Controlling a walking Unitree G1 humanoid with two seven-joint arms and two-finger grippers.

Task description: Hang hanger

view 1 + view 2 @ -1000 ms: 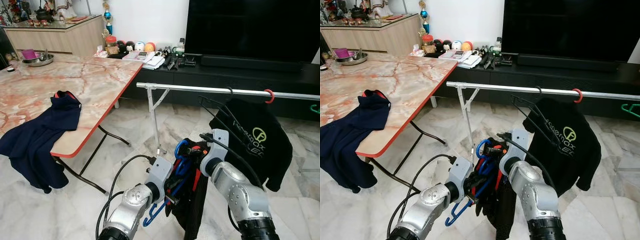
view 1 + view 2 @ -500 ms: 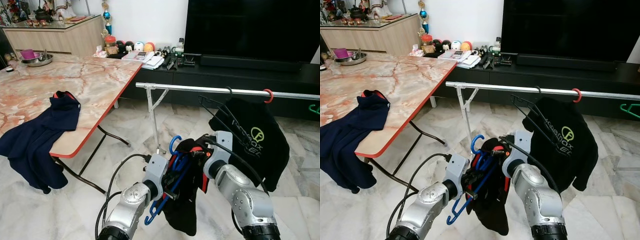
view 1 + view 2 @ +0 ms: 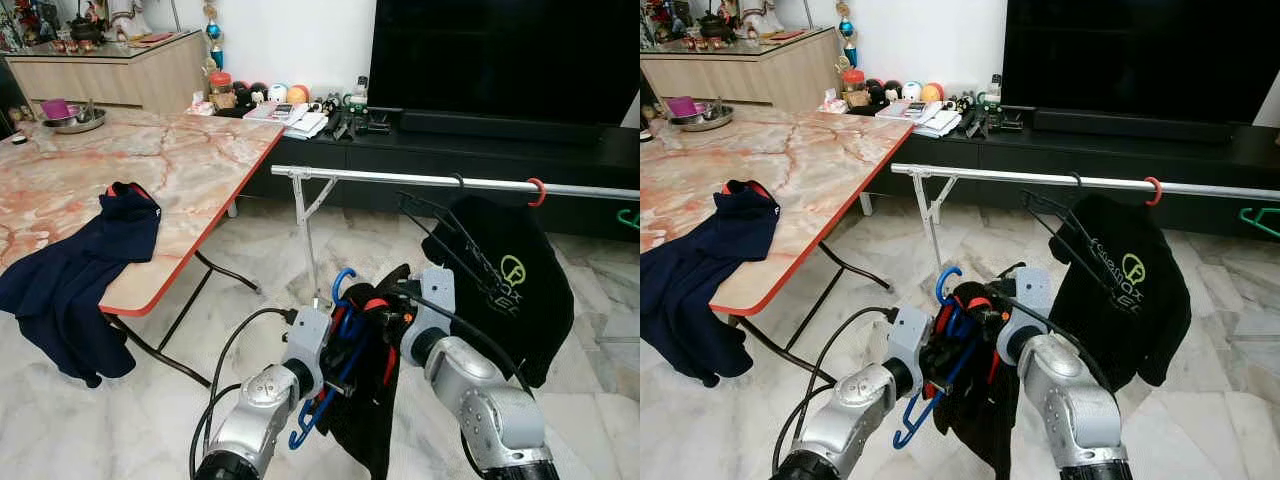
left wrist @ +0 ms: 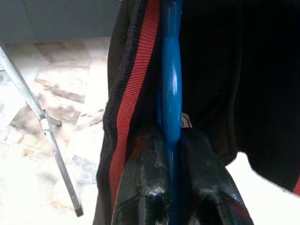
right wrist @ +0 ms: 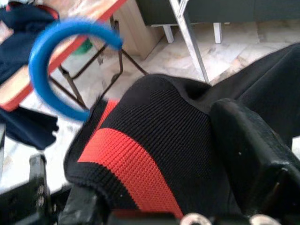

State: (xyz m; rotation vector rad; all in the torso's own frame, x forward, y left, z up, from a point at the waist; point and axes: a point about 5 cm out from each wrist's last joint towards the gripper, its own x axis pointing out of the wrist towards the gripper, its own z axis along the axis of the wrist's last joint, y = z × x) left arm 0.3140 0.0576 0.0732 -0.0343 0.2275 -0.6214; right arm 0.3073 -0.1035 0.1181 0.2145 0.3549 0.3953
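Blue hanger [image 3: 345, 330] is clamped in my left gripper [image 4: 171, 187], right gripper [image 5: 187, 197] open around its black garment [image 5: 154, 140]; the rail [image 3: 420, 180] above awaits hooking.

Blue hanger [image 3: 340, 345] partly buried under the black garment [image 3: 375, 420], hook, lower tip and much of the bar exposed. Left gripper [image 4: 171, 154] clamped on the hanger bar, fingertips lost against dark cloth. Right gripper [image 5: 178, 187] wrapped in the collar, one finger [image 5: 248, 145] blurred. Rail [image 3: 450, 182] cut off at the picture's edge. Green hanger [image 3: 630, 215] cropped. Shelf trinkets [image 3: 270, 95] too small to identify.
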